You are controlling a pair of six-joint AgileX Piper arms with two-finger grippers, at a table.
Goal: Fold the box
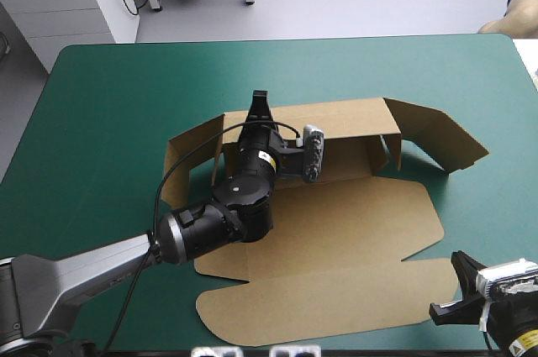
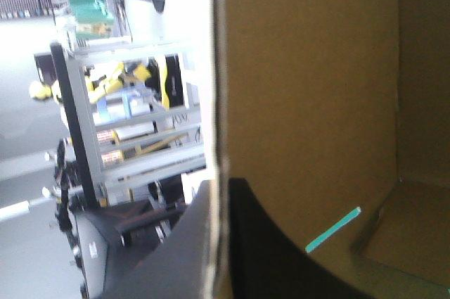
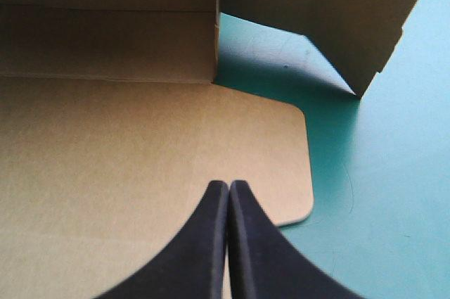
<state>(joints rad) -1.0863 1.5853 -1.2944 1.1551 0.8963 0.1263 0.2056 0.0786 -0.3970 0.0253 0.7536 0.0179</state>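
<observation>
at the far wall of the brown cardboard box, the black-finned left gripper is pinching the board, likely to hold it upright. the right gripper is hovering closed, empty.

SURFACE FINISH REFERENCE

Box: brown board, matt, finely fibrous face; cut edges paler and rough. Table cover: teal-green, matt, smooth, with faint scuff lines. Right gripper fingers: black, smooth, matt. Left arm housing: black, semi-gloss plastic with highlights
</observation>
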